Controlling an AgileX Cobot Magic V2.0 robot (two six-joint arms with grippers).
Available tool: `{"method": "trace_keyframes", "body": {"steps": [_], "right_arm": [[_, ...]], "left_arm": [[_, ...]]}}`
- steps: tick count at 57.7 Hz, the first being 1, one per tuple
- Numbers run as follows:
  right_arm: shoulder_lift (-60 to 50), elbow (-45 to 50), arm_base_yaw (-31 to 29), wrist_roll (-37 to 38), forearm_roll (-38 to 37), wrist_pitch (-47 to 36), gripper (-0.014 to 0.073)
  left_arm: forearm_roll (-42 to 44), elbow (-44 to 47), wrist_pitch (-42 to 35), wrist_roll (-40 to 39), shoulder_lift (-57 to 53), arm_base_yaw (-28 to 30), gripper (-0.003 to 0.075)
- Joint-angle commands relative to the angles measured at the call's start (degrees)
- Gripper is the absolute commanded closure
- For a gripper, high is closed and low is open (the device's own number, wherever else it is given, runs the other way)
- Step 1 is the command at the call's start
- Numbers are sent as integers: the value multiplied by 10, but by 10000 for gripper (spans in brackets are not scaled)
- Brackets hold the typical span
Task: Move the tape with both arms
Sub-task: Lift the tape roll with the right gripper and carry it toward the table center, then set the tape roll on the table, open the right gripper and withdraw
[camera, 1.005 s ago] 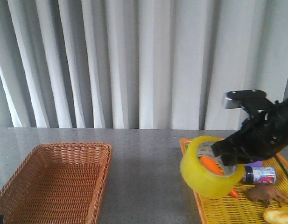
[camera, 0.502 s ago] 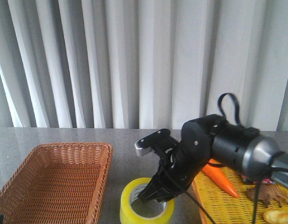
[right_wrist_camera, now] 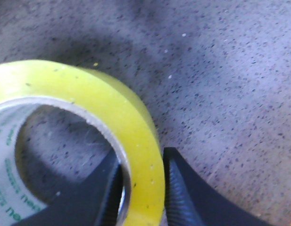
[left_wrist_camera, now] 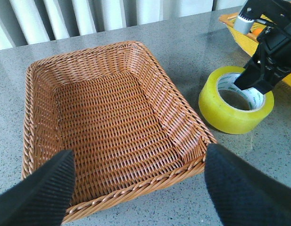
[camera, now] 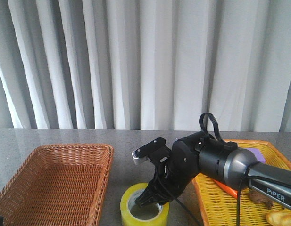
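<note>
The yellow tape (camera: 136, 217) lies flat on the grey table between the basket and the tray. It also shows in the left wrist view (left_wrist_camera: 230, 117) and the right wrist view (right_wrist_camera: 103, 108). My right gripper (camera: 148, 197) reaches down into it, one finger inside the white core and one outside, shut on the roll's wall (right_wrist_camera: 143, 160). My left gripper (left_wrist_camera: 140, 188) is open and empty, its black fingers (left_wrist_camera: 46, 193) spread over the near rim of the basket; it is out of the front view.
An empty brown wicker basket (camera: 70, 147) stands at the left (left_wrist_camera: 136, 44). A yellow tray (camera: 277, 143) at the right holds an orange carrot (camera: 226, 189), a brown object and a pale potato (camera: 279, 217). Grey curtains hang behind the table.
My right arm carried the tape left from above the tray and lowered it onto the table beside the basket. In the last half second it sank a little lower.
</note>
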Motion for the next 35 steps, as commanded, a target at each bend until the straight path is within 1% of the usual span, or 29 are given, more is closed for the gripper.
{"method": "trace_keyframes", "body": {"steps": [1,9,14,25,29,35], "right_arm": [[-33,-22,-3,18,-29,-40,330],[-47,-22,-3,35,-32,-57,242],[-68,-22,-3,42,-27,-50,200],[-141,-13,-3,46,-11,-19,196],[-173,17,-3,47,-9,-31,196],[-238,92,-3,54,-13,-69,196]], "left_arm": [[-7,-17,-45,0,1,-5,165],[-7,-17,-45,0,1,-5,165],[-7,-17,-45,0,1,-5,165],[-7,-17,-45,0,1,-5,165],[-7,-17,-45,0,1,-5,165],[-7,-17,-45,0,1,-5,165]]}}
